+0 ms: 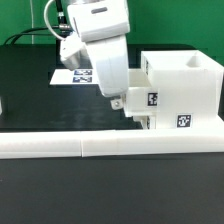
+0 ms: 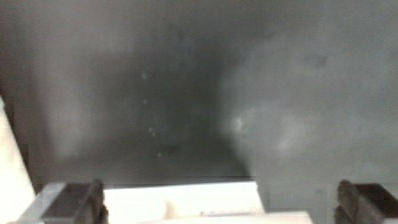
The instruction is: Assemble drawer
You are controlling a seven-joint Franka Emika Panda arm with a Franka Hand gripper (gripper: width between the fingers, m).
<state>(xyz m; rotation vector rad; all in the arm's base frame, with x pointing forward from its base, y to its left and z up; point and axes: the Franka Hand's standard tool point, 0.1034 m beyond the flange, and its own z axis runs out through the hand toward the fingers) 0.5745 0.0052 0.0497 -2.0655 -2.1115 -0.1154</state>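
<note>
Drawer housing takes tray at open face; gripper fingers apart, nothing clamped. Push tray square, avoid jamming.

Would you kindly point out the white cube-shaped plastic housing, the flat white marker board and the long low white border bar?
White cube-shaped plastic housing (image 1: 190, 85): exterior view, its side wall.
Flat white marker board (image 1: 66, 76): exterior view, its bare edge.
Long low white border bar (image 1: 60, 148): exterior view, its front face.
</note>
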